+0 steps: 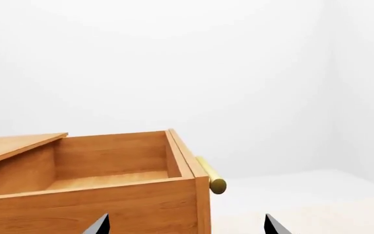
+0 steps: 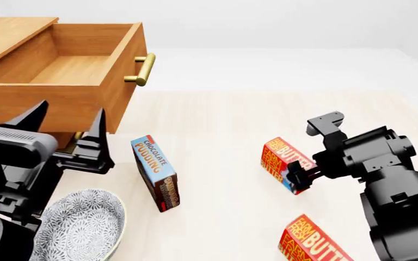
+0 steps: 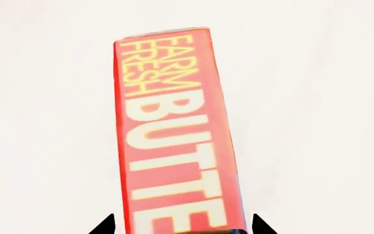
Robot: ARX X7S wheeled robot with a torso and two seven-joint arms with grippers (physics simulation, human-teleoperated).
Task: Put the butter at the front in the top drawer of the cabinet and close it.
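Observation:
A red-orange butter carton (image 2: 282, 159) (image 3: 174, 131) stands on edge on the pale floor. My right gripper (image 2: 297, 177) (image 3: 181, 225) is open and straddles its near end, with a thin gap at each fingertip. A second identical butter carton (image 2: 312, 242) lies closer to me, at the bottom edge of the head view. The cabinet (image 2: 6, 30) is at the far left, its top drawer (image 2: 74, 70) (image 1: 109, 170) pulled open and empty, with the brass handle (image 2: 143, 69) (image 1: 211, 176) facing right. My left gripper (image 2: 67, 124) (image 1: 187, 226) hangs open in front of the drawer's outer side wall, holding nothing.
A blue chocolate pudding box (image 2: 156, 173) lies label up between the two arms. A grey patterned bowl (image 2: 82, 228) sits under my left arm at the lower left. The pale floor (image 2: 267, 98) runs to a white wall behind.

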